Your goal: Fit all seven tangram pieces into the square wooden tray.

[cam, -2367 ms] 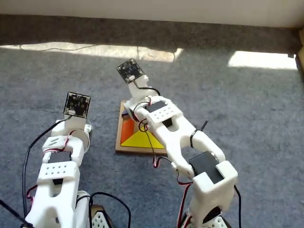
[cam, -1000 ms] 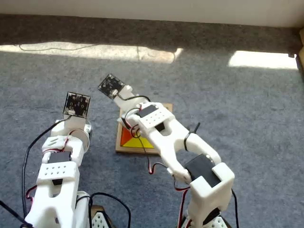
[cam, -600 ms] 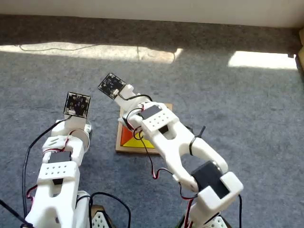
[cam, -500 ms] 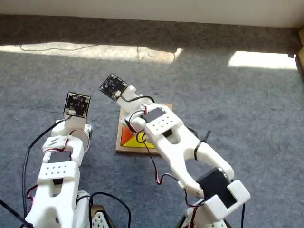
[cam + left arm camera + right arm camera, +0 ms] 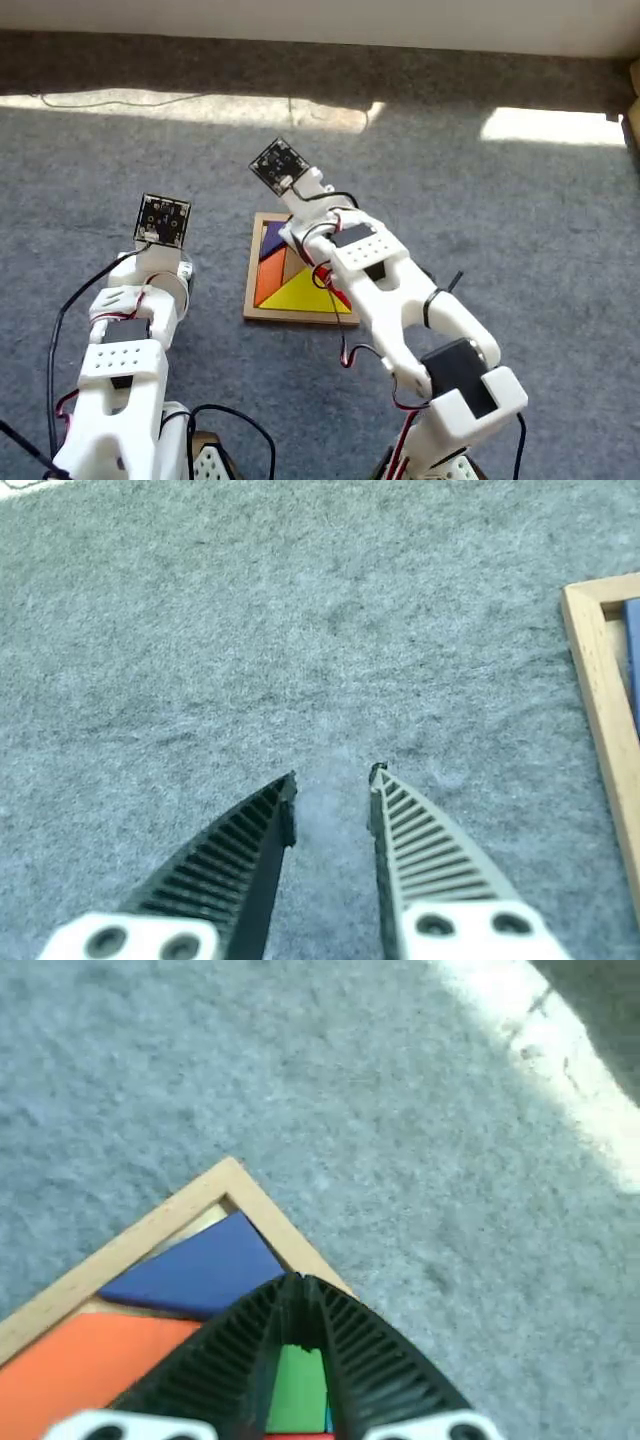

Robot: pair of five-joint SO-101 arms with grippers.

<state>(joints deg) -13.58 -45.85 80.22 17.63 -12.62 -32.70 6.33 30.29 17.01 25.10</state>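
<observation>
The square wooden tray (image 5: 296, 318) lies on the carpet with a blue piece (image 5: 272, 238), an orange piece (image 5: 267, 282), a yellow triangle (image 5: 300, 295) and a red piece (image 5: 341, 297) inside. The right arm (image 5: 352, 250) stretches over the tray's far right part and hides the pieces there. In its wrist view my right gripper (image 5: 298, 1282) is shut, just above the tray's corner (image 5: 228, 1170), beside the blue piece (image 5: 195, 1265) and the orange piece (image 5: 80, 1360). A green piece (image 5: 298, 1385) shows through the gap behind the tips. My left gripper (image 5: 332, 777) is open over bare carpet, left of the tray rim (image 5: 600, 695).
Grey carpet (image 5: 520, 250) surrounds the tray on all sides. Sunlit patches (image 5: 555, 125) and a thin cable (image 5: 120, 98) lie along the far edge near the wall. The left arm (image 5: 130, 320) stands to the tray's left.
The right arm swung from the tray's left edge back toward its far right, uncovering the blue, orange and yellow pieces. The left arm stayed still.
</observation>
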